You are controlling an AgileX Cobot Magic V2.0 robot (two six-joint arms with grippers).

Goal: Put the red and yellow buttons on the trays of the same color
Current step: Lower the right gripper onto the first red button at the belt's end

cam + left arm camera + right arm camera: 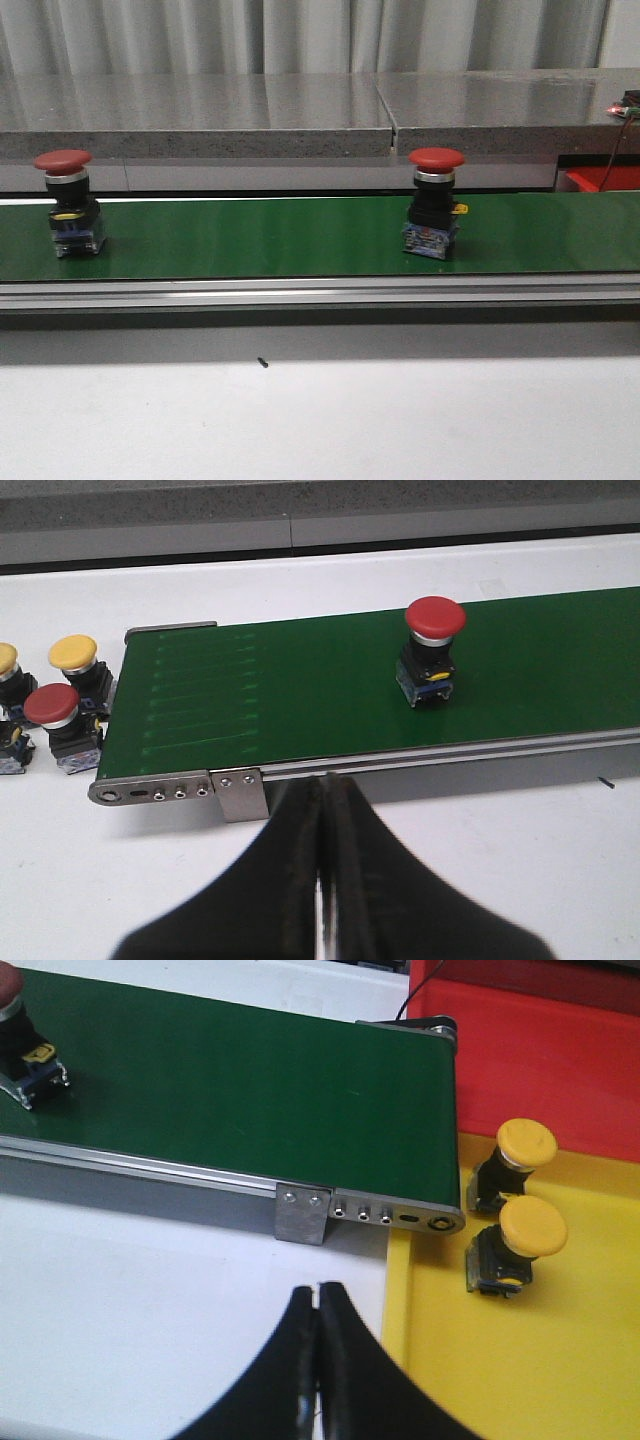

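Observation:
Two red buttons stand upright on the green belt (280,240), one on the left (68,200) and one right of centre (435,200). The left one shows in the left wrist view (433,650); the right one sits at the frame edge in the right wrist view (20,1040). My left gripper (325,785) is shut and empty over the white table, just short of the belt's near rail. My right gripper (318,1290) is shut and empty over the white table beside the yellow tray (520,1360). The red tray (540,1050) lies behind the yellow one. Neither gripper shows in the front view.
Two yellow buttons (520,1165) (522,1245) stand in the yellow tray by the belt's right end. Off the belt's left end, two yellow buttons (78,668) (6,672) and a red button (58,723) stand on the table. A grey ledge (300,110) runs behind the belt.

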